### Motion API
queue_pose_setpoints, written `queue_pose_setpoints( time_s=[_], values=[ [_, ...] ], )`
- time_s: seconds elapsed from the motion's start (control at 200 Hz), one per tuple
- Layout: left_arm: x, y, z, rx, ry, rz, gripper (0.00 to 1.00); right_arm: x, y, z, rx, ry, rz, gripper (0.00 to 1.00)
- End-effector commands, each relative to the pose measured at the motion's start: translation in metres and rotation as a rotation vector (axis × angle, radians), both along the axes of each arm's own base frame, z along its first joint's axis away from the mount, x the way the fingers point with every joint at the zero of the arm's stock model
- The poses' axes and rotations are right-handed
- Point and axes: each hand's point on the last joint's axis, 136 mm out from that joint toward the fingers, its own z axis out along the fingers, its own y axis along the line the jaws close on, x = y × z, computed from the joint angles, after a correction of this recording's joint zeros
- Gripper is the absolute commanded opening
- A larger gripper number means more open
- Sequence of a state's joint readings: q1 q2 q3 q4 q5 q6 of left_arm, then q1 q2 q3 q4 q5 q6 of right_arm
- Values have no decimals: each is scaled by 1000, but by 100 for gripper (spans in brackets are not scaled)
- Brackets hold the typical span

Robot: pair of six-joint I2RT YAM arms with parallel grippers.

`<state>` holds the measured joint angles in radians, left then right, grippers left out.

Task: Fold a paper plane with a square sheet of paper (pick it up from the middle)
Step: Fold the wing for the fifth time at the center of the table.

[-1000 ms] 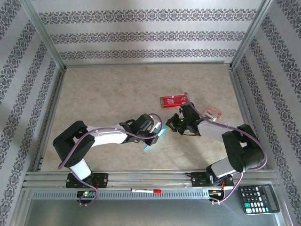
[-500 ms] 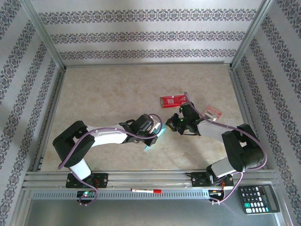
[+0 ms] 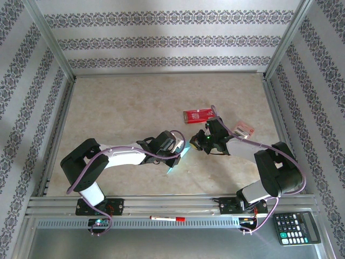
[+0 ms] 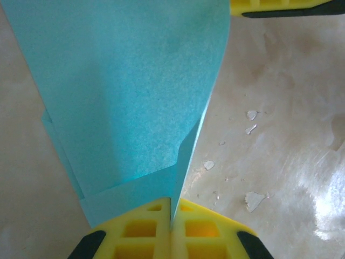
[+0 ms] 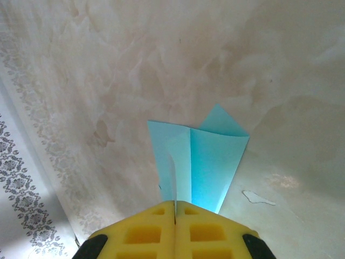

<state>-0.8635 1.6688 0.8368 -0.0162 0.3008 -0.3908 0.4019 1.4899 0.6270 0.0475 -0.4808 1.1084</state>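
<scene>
Left claw [image 4: 172,216] now clamped shut on paper plane [image 4: 135,97].

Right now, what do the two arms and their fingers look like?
The left arm and right arm have white links and black joints, with a looping purple cable along each. A green light glows near the right wrist. The left fingers and right fingers are blocky yellow plastic with square recesses and black outer corners.

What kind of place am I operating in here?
Probably a lab robot test cell: an aluminium frame encloses the marbled tabletop, patterned wall panels form the backdrop, and a calculator sits on the front ledge.
</scene>
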Motion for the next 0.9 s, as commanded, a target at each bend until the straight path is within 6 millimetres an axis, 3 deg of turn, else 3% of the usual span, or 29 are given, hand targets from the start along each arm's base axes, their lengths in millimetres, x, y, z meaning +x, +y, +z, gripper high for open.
queue_pose_setpoints(
  time_s=[0.0, 0.165, 0.425, 0.684, 0.899],
  values=[
    [-1, -4, 6, -60, 29, 16, 0, 5, 3, 8, -1, -30, 26, 10],
    [0, -7, 12, -130, 71, 34, 0, 8, -3, 18, -15, -71, 31, 21],
    [4, -13, 24, -286, 164, 65, 0, 10, -28, 35, -104, -164, 44, 25],
    [9, -6, 20, -378, 245, 114, 0, 8, -22, 46, -123, -251, 130, 26],
    [12, -3, 18, -446, 310, 140, 0, 6, -15, 43, -126, -248, 157, 25]
  ],
)
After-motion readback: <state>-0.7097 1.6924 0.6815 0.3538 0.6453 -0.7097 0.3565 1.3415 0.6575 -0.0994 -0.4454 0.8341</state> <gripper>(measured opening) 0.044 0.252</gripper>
